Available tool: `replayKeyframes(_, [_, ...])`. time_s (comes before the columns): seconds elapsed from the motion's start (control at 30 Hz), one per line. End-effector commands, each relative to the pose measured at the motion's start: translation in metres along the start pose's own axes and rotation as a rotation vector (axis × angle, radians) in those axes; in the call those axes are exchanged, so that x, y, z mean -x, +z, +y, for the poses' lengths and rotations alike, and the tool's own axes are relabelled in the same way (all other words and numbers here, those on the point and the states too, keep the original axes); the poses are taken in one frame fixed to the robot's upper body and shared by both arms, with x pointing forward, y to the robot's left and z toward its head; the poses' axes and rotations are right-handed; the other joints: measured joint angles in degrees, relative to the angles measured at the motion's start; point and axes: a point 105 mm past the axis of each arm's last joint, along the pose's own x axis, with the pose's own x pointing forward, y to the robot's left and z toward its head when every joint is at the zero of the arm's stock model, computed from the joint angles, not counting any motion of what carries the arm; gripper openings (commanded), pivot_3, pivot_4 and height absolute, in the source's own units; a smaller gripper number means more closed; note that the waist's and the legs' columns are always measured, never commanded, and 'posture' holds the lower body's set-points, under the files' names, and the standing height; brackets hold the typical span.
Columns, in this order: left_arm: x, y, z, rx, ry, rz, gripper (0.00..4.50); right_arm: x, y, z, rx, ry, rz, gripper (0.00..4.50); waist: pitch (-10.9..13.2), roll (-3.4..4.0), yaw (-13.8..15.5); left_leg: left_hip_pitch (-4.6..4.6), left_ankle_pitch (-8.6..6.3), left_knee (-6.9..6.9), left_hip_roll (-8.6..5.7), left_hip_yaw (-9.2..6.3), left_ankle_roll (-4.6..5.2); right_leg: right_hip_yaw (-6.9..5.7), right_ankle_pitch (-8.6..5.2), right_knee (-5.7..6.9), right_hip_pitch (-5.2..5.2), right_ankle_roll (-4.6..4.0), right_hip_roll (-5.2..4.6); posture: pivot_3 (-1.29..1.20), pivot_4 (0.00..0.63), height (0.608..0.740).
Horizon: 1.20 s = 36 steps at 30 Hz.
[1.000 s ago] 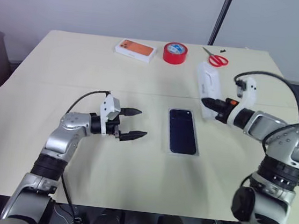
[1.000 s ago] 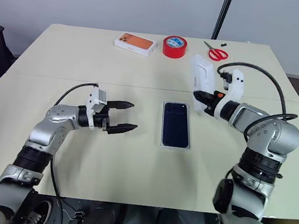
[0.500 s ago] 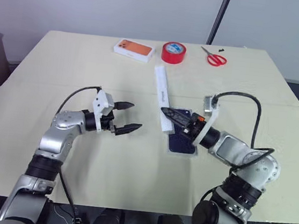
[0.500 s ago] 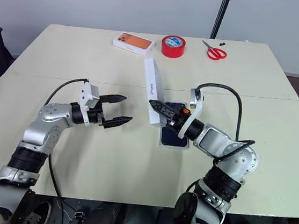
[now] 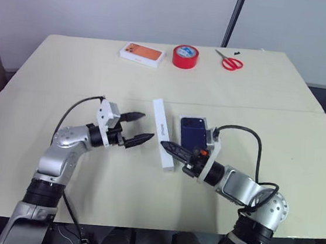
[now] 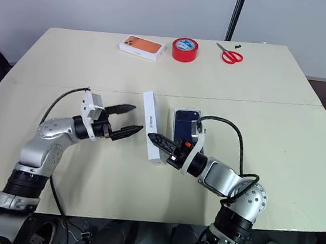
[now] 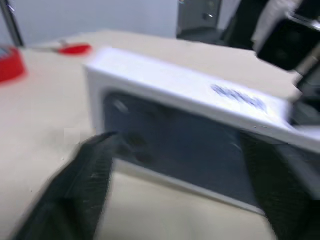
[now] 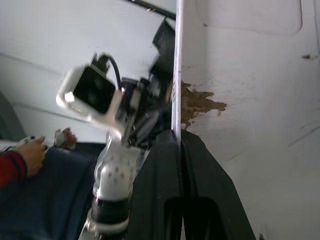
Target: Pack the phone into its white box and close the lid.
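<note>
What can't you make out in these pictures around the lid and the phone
- The white box: the phone covers its floor in the eye views.
- The lid: stands on edge in the right gripper, its printed face hidden in the eye views.
- Lid lettering: blurred in the left wrist view.

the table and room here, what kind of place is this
Probably a lab or office workspace set up for a tabletop test: a plain beige table against a bare pale wall, with stray supplies on it, red tape roll, red scissors and an orange-topped box.
</note>
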Motion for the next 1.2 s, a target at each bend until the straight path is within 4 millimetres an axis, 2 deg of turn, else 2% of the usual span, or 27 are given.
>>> replayKeyframes(0.03, [-0.009,0.007,-0.005,-0.031,-0.029,-0.022,1.76,0.002,0.007,0.001,-0.028,0.001,-0.035,0.00,0.0,0.00,0.0,0.00,0.00,0.00,0.00,0.00,0.00,0.00,0.00,0.00,0.01,0.00,0.00,0.00,0.150,0.740])
replayKeyframes(0.13, [-0.021,0.000,-0.004,-0.002,-0.025,-0.038,0.30,0.007,0.007,-0.015,0.013,-0.108,-0.013,0.00,0.0,0.02,0.2,0.00,-0.02,0.00,-0.01,0.04,0.03,0.02,0.00,-0.02,0.01,0.00,0.00,0.00,0.150,0.740])
replayKeyframes(0.2, [-0.032,-0.008,0.001,0.011,-0.001,-0.052,0.30,0.011,0.011,-0.028,0.035,-0.174,-0.022,0.00,-0.1,0.00,0.4,0.02,-0.03,0.02,-0.03,0.04,0.05,0.01,0.00,-0.03,0.05,0.01,0.01,0.00,0.150,0.740])
replayKeyframes(0.27, [-0.046,-0.009,-0.001,0.034,-0.013,-0.070,0.30,0.013,0.020,-0.031,0.060,-0.186,-0.056,0.00,-0.1,-0.02,0.7,0.09,-0.07,0.02,-0.08,0.11,0.12,0.01,-0.01,-0.06,0.13,0.01,0.03,0.00,0.150,0.740])
replayKeyframes(0.33, [-0.060,-0.004,-0.002,0.021,-0.013,-0.097,0.26,0.016,0.033,-0.026,0.059,-0.153,-0.115,0.62,-0.1,-0.04,0.8,0.09,-0.07,0.06,-0.08,0.12,0.13,0.02,-0.01,-0.06,0.15,0.01,0.07,0.00,0.150,0.740])
replayKeyframes(0.4, [-0.067,-0.002,-0.005,0.015,-0.024,-0.113,0.26,0.019,0.041,-0.022,0.135,-0.159,-0.128,1.44,-0.1,-0.04,0.8,0.08,-0.07,0.08,-0.08,0.14,0.12,0.03,0.00,-0.06,0.14,0.02,0.07,0.00,0.150,0.740])
replayKeyframes(0.47, [-0.073,-0.003,-0.008,0.018,-0.039,-0.117,0.26,0.025,0.055,-0.018,0.186,-0.162,-0.178,2.49,-0.1,-0.04,0.8,0.06,-0.07,0.08,-0.08,0.18,0.12,0.06,0.00,-0.06,0.10,0.02,0.07,0.00,0.150,0.740])
replayKeyframes(0.6, [-0.090,-0.008,-0.014,0.013,-0.079,-0.117,0.26,0.044,0.087,-0.018,0.560,-0.320,-0.158,4.45,-0.1,-0.06,0.9,0.02,-0.07,0.09,-0.10,0.26,0.13,0.08,-0.01,-0.06,0.05,0.02,0.07,0.00,0.150,0.740])
replayKeyframes(0.7, [-0.110,-0.007,-0.021,0.020,-0.122,-0.127,0.26,0.060,0.132,-0.013,0.598,-0.356,-0.291,4.45,0.0,-0.12,0.6,0.02,-0.08,0.09,-0.06,0.31,0.14,0.09,-0.01,-0.06,0.01,0.02,0.16,0.00,0.150,0.740])
replayKeyframes(0.77, [-0.118,-0.003,-0.024,-0.008,-0.144,-0.128,0.26,0.062,0.138,-0.012,0.696,-0.395,-0.268,4.45,0.0,-0.13,0.9,0.02,-0.08,0.10,-0.05,0.34,0.14,0.09,-0.01,-0.04,0.01,0.02,0.18,0.00,0.150,0.740])
replayKeyframes(0.87, [-0.114,-0.002,-0.019,-0.014,-0.143,-0.115,0.26,0.058,0.132,-0.016,0.809,-0.426,-0.209,4.45,0.0,-0.17,0.8,-0.02,-0.11,0.07,-0.03,0.33,0.19,0.08,-0.01,-0.14,0.02,0.02,0.17,0.00,0.150,0.740])
replayKeyframes(0.9, [-0.109,-0.003,-0.018,-0.007,-0.145,-0.100,0.26,0.057,0.128,-0.018,0.831,-0.425,-0.200,4.07,0.0,-0.17,0.6,-0.02,-0.11,0.05,-0.02,0.36,0.20,0.10,-0.01,-0.14,-0.01,0.02,0.17,0.00,0.150,0.740])
replayKeyframes(0.97, [-0.094,-0.007,-0.018,-0.005,-0.170,-0.051,0.26,0.056,0.121,-0.025,0.934,-0.472,-0.150,3.61,0.0,-0.17,0.4,-0.02,-0.11,0.04,0.00,0.37,0.19,0.11,-0.01,-0.10,-0.04,0.02,0.18,0.00,0.150,0.740])
replayKeyframes(1.03, [-0.079,-0.015,-0.024,0.001,-0.220,0.032,0.26,0.058,0.113,-0.037,1.085,-0.537,-0.069,2.61,0.0,-0.14,0.3,0.00,-0.10,0.06,0.02,0.35,0.19,0.14,-0.01,-0.04,-0.06,0.02,0.21,0.00,0.150,0.740])
replayKeyframes(1.1, [-0.067,-0.020,-0.024,-0.018,-0.219,0.085,0.26,0.059,0.110,-0.042,1.050,-0.530,-0.094,1.52,0.0,-0.15,0.5,0.00,-0.10,0.08,0.01,0.33,0.18,0.16,-0.01,-0.05,-0.06,0.02,0.20,0.00,0.150,0.740])
replayKeyframes(1.2, [-0.055,-0.019,-0.018,0.016,-0.181,0.107,0.26,0.061,0.106,-0.046,1.096,-0.547,-0.078,0.04,0.0,-0.15,1.1,-0.01,-0.09,0.12,0.03,0.30,0.17,0.16,-0.01,-0.06,-0.03,0.02,0.19,0.00,0.150,0.740])
